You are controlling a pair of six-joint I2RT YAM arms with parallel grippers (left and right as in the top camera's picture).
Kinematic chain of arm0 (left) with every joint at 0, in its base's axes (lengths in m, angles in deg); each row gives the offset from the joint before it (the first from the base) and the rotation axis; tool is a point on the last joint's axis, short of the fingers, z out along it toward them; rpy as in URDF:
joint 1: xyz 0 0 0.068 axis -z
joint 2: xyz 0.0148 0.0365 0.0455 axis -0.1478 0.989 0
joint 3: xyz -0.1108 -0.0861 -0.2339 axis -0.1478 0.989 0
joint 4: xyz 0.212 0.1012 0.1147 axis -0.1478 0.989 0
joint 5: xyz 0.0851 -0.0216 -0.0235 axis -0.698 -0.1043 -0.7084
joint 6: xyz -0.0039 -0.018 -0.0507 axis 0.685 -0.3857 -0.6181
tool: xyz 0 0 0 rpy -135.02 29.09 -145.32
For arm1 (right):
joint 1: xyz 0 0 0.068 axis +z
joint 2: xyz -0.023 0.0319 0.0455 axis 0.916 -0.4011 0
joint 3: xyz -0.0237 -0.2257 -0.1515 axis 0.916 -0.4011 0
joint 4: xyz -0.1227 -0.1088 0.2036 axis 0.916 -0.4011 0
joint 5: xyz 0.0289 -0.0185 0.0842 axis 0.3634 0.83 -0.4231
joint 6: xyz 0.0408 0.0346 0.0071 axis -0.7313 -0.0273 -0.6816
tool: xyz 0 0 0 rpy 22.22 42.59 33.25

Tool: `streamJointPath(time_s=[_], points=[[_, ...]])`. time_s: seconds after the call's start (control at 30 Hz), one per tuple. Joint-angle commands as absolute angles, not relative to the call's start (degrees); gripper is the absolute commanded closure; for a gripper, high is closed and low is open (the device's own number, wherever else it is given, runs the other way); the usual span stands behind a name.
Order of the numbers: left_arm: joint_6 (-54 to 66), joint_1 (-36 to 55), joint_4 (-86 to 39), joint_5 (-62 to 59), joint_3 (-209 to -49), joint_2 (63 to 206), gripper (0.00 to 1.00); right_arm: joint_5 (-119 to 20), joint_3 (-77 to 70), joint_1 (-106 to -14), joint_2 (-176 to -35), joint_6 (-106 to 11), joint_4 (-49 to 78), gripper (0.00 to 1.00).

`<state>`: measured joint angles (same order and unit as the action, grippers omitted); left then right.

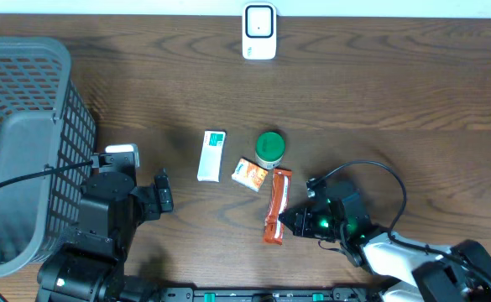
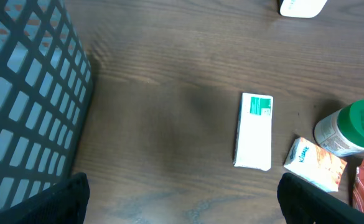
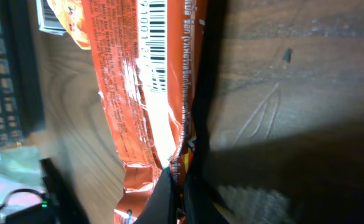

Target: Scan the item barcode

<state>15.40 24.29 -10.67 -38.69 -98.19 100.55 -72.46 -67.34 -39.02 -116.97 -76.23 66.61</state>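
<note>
Counter [image 1: 379, 92]: dark wood grain.
Grey mesh basket [image 1: 27, 126]: set at the far left.
Left pincer [image 1: 163, 191]: spread wide, nothing held.
Right pincer [image 3: 180, 186]: closed, clamped on one edge of the orange wrapper [image 1: 277, 205], which is laid centre-right near the green-lidded jar [image 1: 269, 147].
Barcode [image 3: 157, 43]: printed on the wrapper.

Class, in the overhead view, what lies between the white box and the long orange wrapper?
A small orange-and-white packet lies between the white box and the long orange wrapper; the overhead view shows this.
</note>
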Motion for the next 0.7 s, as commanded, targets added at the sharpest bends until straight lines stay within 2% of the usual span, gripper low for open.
streamJointPath(time_s=[0.0,0.17,0.4,0.5,0.67], points=[[15.1,24.2,-10.6,-39.6,-98.5,100.5,0.05,-57.1,-68.9,-39.2,-116.9,-69.4,55.8,0.99],[15.1,24.2,-10.6,-39.6,-98.5,100.5,0.05,-58.7,-60.6,-39.2,-105.7,-64.6,37.8,0.99],[15.1,24.2,-10.6,-39.6,-98.5,100.5,0.04,-62.3,-48.6,-39.2,-93.9,-55.1,19.3,0.99],[15.1,24.2,-10.6,-39.6,-98.5,100.5,0.04,-63.5,-43.7,-39.1,-91.4,-51.3,14.8,0.99],[15.1,24.2,-10.6,-39.6,-98.5,100.5,0.04,-67.9,-39.2,-39.1,-90.8,-47.9,14.9,0.99]])
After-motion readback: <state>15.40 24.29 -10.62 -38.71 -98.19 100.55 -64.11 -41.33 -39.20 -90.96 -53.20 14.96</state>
